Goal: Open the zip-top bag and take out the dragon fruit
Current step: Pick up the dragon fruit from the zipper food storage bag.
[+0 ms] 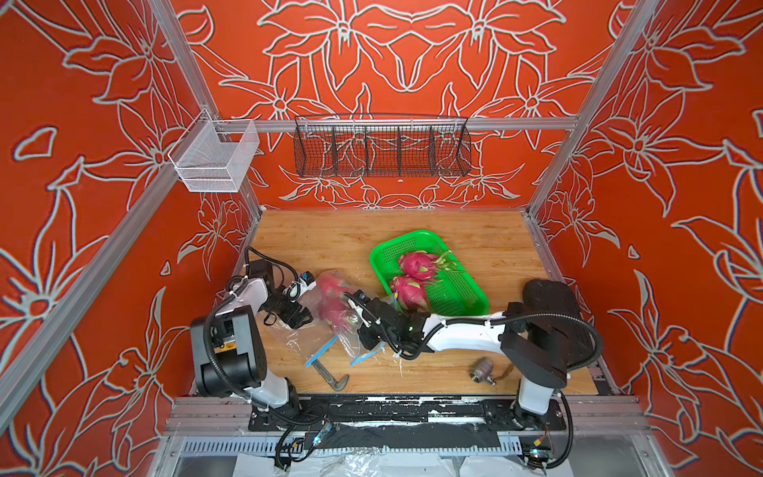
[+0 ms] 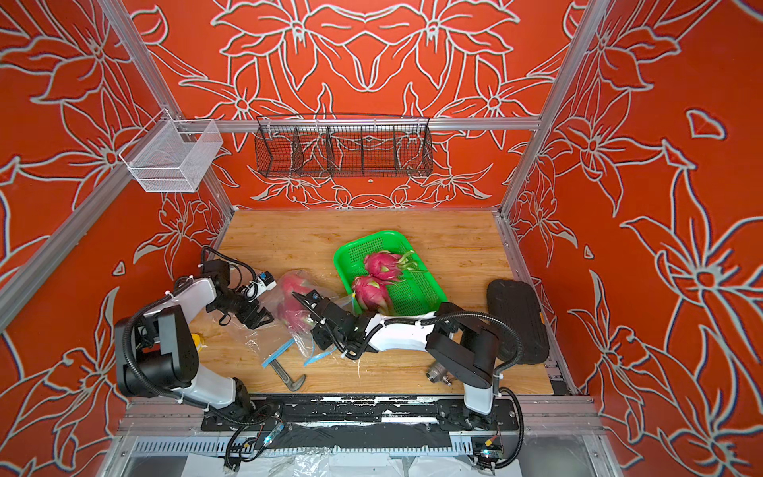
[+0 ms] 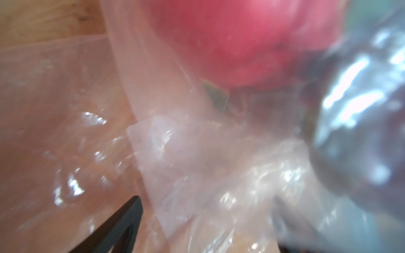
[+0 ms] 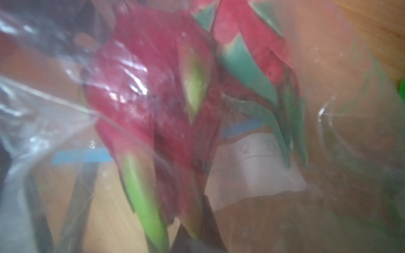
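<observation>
**Two dragon fruits in the bag, two in the basket**

Directions follow a clock face laid on a top view, with 12 at the far wall.

The zip-top bag [image 1: 330, 334] lies on the table [image 1: 495, 247] at 9 o'clock from the table's centre. Its mouth is toward 6 o'clock, where the blue zip strip [image 1: 320, 352] is parted. Inside it, the far bagged fruit [image 1: 332, 287] and the near bagged fruit [image 1: 337, 312] lie one behind the other. Their long axes run roughly from 12 to 6. The green tips of the near one seem to point to 5 o'clock.

At 2 o'clock from the bag is the green basket [image 1: 466, 297]. The far basket fruit [image 1: 415, 262] lies along 9 to 3, with its leafy end to 3 o'clock. The near basket fruit [image 1: 408, 291] lies in the 7 o'clock corner, with its axis about 11 to 5.

All four fruits are oval and magenta-pink, with green-tipped scales. The two in the bag look paler through the film.

The left gripper [image 1: 304, 318] is at 9 o'clock of the bag. Its jaws are wide apart, one finger [image 3: 118, 225] is beside the film, and it grasps nothing. The right gripper [image 1: 365, 340], at 5 o'clock of the bagged fruits, is clenched on the film of the bag.
</observation>
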Tool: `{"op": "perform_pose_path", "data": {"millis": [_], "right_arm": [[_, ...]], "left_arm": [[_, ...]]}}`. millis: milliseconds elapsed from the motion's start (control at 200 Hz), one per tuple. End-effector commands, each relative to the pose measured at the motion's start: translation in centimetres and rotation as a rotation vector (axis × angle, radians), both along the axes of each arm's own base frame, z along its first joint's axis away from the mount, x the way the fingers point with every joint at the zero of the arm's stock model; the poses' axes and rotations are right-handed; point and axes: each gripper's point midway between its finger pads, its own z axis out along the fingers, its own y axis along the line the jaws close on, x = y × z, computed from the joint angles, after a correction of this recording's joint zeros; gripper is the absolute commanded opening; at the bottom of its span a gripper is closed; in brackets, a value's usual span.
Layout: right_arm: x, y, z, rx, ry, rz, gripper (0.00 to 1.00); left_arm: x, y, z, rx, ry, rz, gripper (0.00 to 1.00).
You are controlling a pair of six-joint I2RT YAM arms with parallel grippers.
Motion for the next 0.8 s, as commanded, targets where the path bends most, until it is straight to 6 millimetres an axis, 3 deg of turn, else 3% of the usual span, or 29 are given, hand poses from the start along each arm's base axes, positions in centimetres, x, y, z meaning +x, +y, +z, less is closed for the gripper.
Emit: {"op": "perform_pose_path", "data": {"millis": [0,145,230,330,490,570,726,796], "right_arm": [[0.2,-1.1,0.6,0.014,-0.018,-0.032,0.02],[0.0,-0.6,0.8,0.042,-0.015,-0.018,0.01],[-0.1,-0.3,1.1,0.063,-0.014,-0.010,0.01],[-0.2,0.0,1.3,0.080,-0.014,-0.001,0.01],[-0.3,0.1,2.2,0.102,-0.029,0.017,0.02],[-0.2,0.1,2.9,0.113,-0.044,0.017,0.02],[-0.2,-0.1,3.3,0.126,-0.054,0.018,0.03],[-0.4,-0.4,3.6,0.138,-0.054,0.021,0.03]], "left_arm": [[-1.3,1.3,1.2,0.079,-0.021,-0.073,0.96],[-0.5,-0.7,2.1,-0.038,-0.019,-0.104,0.96],[0.6,-1.5,1.3,-0.042,-0.001,-0.107,0.94],[1.3,-2.4,0.2,-0.054,0.033,-0.110,0.85],[2.5,-3.2,-0.6,-0.087,0.063,-0.097,0.63],[2.7,-3.9,-0.3,-0.134,0.058,-0.102,0.47],[2.0,-5.2,-0.8,-0.129,0.060,-0.151,0.00],[2.6,-4.1,-1.4,-0.060,0.041,-0.125,0.00]]}}
